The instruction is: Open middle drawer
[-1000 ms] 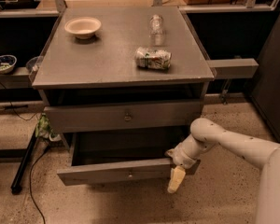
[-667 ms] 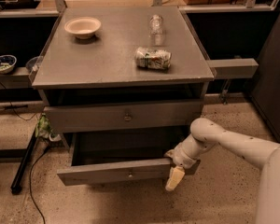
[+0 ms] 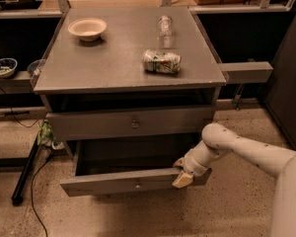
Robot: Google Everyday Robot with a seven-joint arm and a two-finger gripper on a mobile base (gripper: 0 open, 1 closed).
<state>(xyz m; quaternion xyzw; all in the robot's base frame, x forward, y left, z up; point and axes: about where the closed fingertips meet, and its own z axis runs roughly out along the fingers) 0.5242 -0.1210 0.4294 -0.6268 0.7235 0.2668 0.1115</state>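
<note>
The grey cabinet's middle drawer (image 3: pixel 133 181) stands pulled out, its dark interior (image 3: pixel 130 154) showing behind the flat front with a small centre knob (image 3: pixel 136 185). The drawer above it (image 3: pixel 133 124) is closed. My gripper (image 3: pixel 183 177) is at the right end of the middle drawer's front, against its top edge, with the white arm (image 3: pixel 241 149) reaching in from the right. Nothing of the cabinet shows below the open drawer.
On the cabinet top (image 3: pixel 113 63) are a beige bowl (image 3: pixel 88 28), a clear bottle (image 3: pixel 165 26) and a crushed can (image 3: pixel 161 61) lying on its side. A side shelf (image 3: pixel 246 72) juts out at right. Cables and a dark bar (image 3: pixel 24 177) lie on the floor at left.
The gripper has partly closed at the drawer front's right end. The drawer itself stays about as far out as before.
</note>
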